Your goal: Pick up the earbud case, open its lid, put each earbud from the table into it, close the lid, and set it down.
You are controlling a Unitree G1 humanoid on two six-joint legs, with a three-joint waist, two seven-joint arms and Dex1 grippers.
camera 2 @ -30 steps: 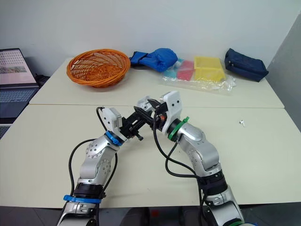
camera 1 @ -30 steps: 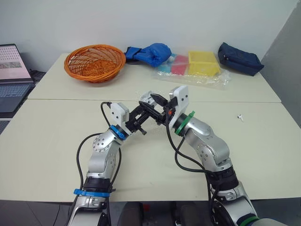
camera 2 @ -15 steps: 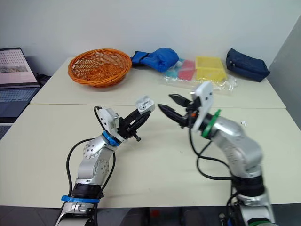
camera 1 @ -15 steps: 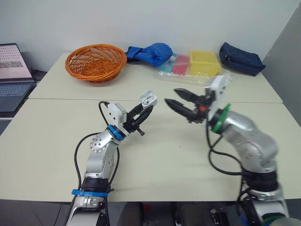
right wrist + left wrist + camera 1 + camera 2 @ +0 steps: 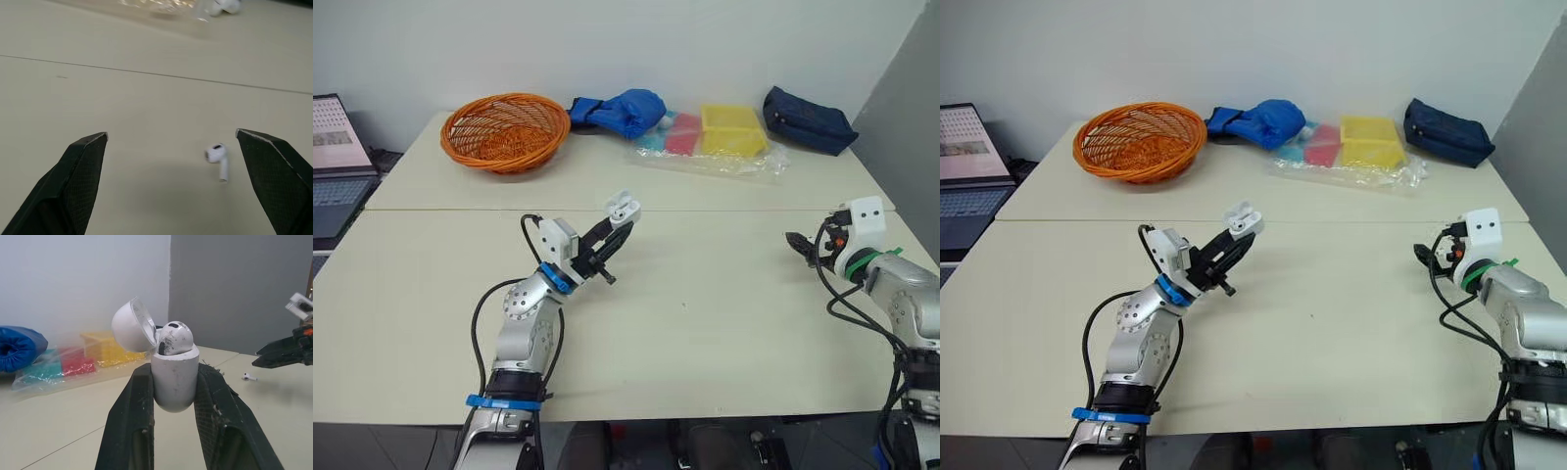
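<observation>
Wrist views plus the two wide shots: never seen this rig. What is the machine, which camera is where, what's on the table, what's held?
It is a two-armed humanoid robot working at a table. The two wide pictures come from its head camera, looking down over both arms. The two close ones come from a camera on each wrist, looking along that gripper's black fingers.

The left gripper is shut on the earbud case, held up off the table with its lid open and one earbud sitting inside. The right gripper is open, with the second earbud lying on the table in front of it.

At the back are an orange basket, a blue cloth bundle, a clear bag of coloured packs and a dark blue pouch. A laptop sits at the far left.
</observation>
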